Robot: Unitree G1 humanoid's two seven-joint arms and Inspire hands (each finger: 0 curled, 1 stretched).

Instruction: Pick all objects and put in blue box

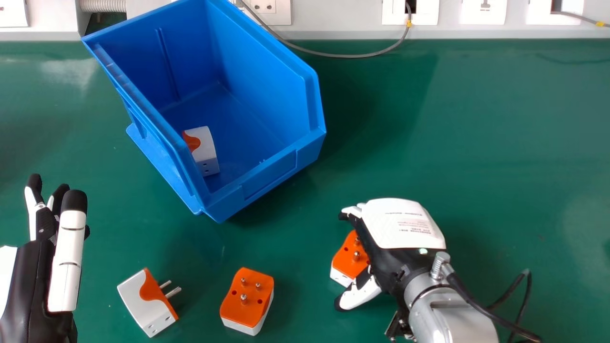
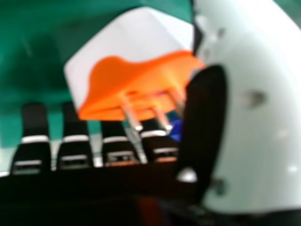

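Observation:
My right hand point(image 1: 400, 233) is low over the table, back upward, its fingers and thumb spread around an orange and white plug adapter point(image 1: 349, 259). In the right hand view this adapter point(image 2: 136, 61) lies with its pins towards the hand point(image 2: 204, 113); whether the thumb touches it I cannot tell. Two more adapters lie on the table: one tipped on its side point(image 1: 148, 302), the other pins up point(image 1: 247, 300). Inside the blue box point(image 1: 271, 171) rests another adapter point(image 1: 204, 150). My left hand point(image 1: 66, 257) stays at the left edge with straight fingers.
The green table point(image 1: 476, 143) stretches to a white wall trunking point(image 1: 338, 19) with sockets along the back. A grey cable point(image 1: 352, 55) hangs down onto the table behind the box. Black cables point(image 1: 500, 314) run beside my right forearm.

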